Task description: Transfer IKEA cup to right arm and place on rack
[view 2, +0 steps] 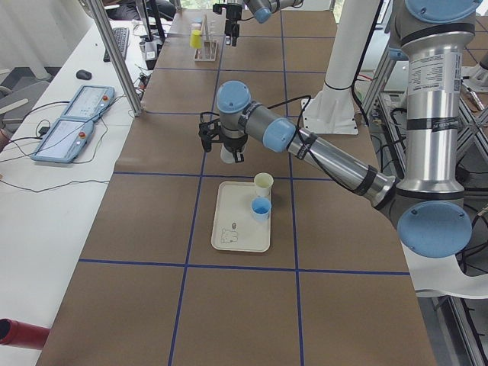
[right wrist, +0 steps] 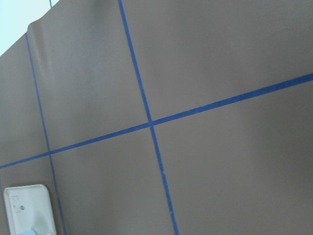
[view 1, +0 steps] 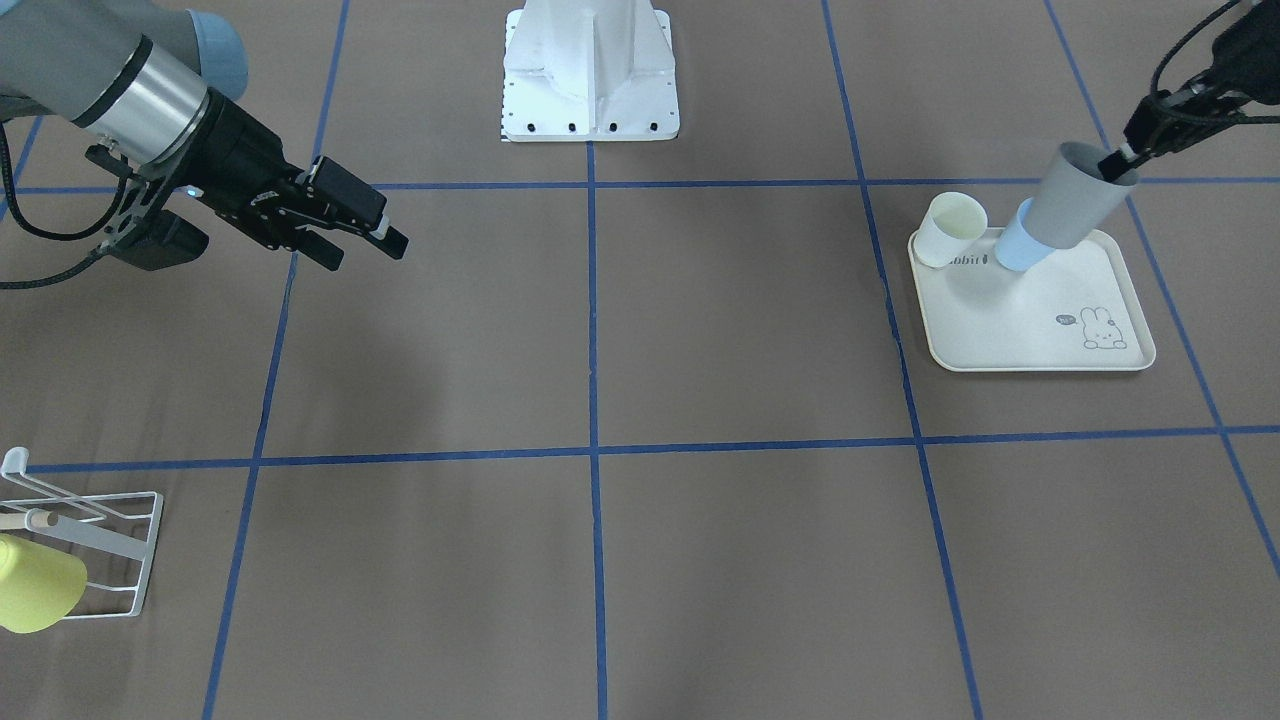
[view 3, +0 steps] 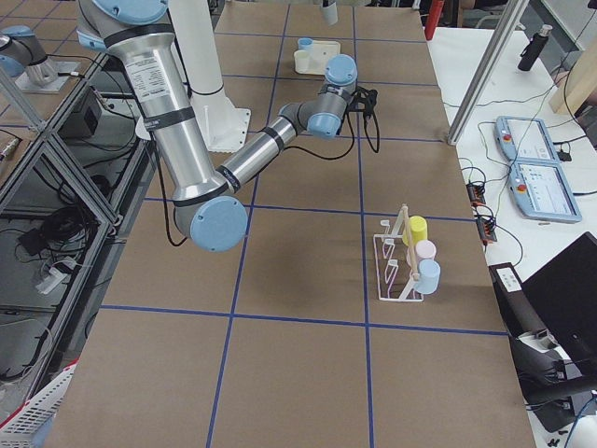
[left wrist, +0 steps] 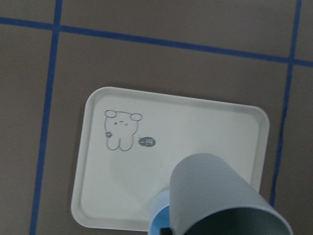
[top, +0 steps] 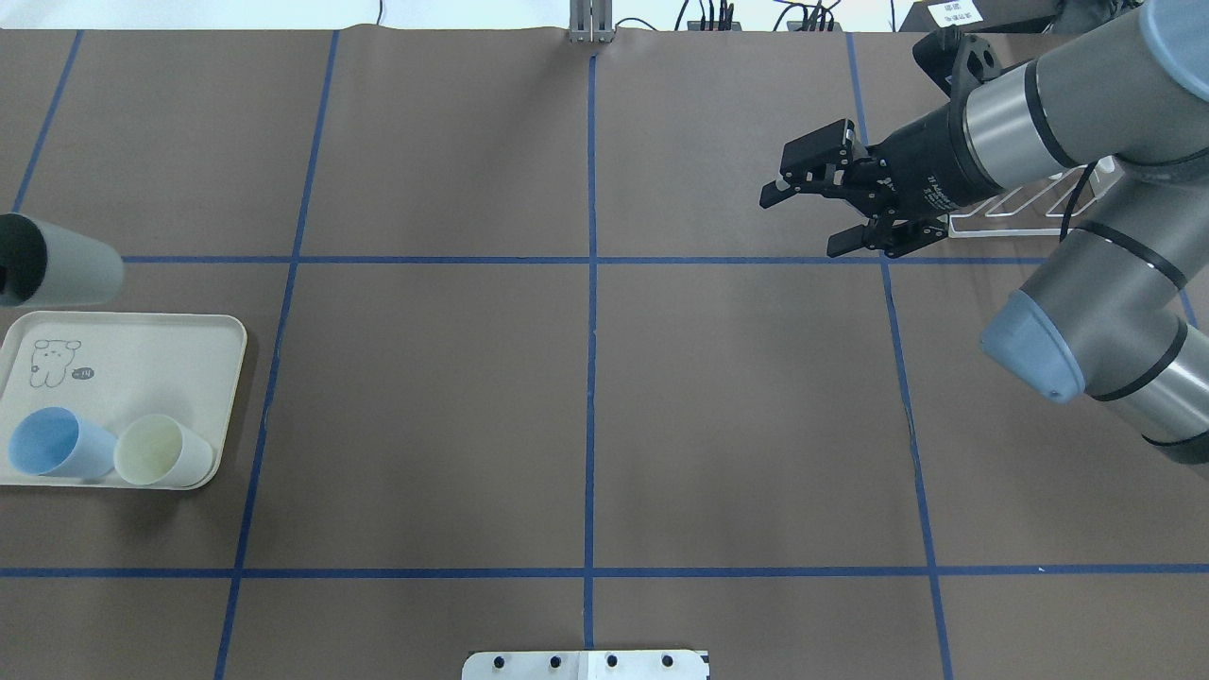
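Observation:
A grey IKEA cup (view 1: 1075, 205) hangs tilted above the far edge of the tray, with my left gripper (view 1: 1122, 160) shut on its rim, one finger inside the mouth. The same cup (top: 61, 264) shows at the overhead view's left edge and the cup (left wrist: 220, 196) fills the left wrist view's lower right. My right gripper (view 1: 368, 253) hovers open and empty over the table, far from the cup; overhead the right gripper (top: 801, 225) points toward the centre. The white wire rack (view 1: 100, 545) stands at the table's corner with a yellow cup on it.
A cream rabbit-print tray (view 1: 1040, 335) holds a light-blue cup (view 1: 1018, 248) and a cream cup (view 1: 950, 228). The rack (view 3: 401, 266) carries yellow, pink and blue cups. The white robot base (view 1: 590, 80) sits mid-table at the robot's side. Blue tape lines grid the brown tabletop.

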### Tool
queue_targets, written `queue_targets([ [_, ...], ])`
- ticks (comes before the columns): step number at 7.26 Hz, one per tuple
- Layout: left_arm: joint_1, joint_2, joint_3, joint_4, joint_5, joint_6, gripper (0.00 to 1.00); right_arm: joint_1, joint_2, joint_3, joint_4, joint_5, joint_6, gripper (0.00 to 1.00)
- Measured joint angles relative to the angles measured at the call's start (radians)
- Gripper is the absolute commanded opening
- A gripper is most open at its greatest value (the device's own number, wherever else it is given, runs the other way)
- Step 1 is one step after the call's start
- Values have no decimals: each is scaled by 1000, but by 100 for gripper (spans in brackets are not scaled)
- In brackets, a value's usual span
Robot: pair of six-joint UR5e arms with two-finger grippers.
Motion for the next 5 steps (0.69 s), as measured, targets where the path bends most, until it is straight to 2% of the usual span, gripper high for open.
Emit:
queue_targets([
  [2,83,-90,52,-282,-53,-332,0,-17,-3,-13,258,-39,203,98],
  [4,174,-201,131,-592,-51,-700,0,-50,-8,-31,497,-107,343,98],
  [5,227,-242,151,-710,-16,-835,0,-70,-12,-36,591,-148,389,98],
])
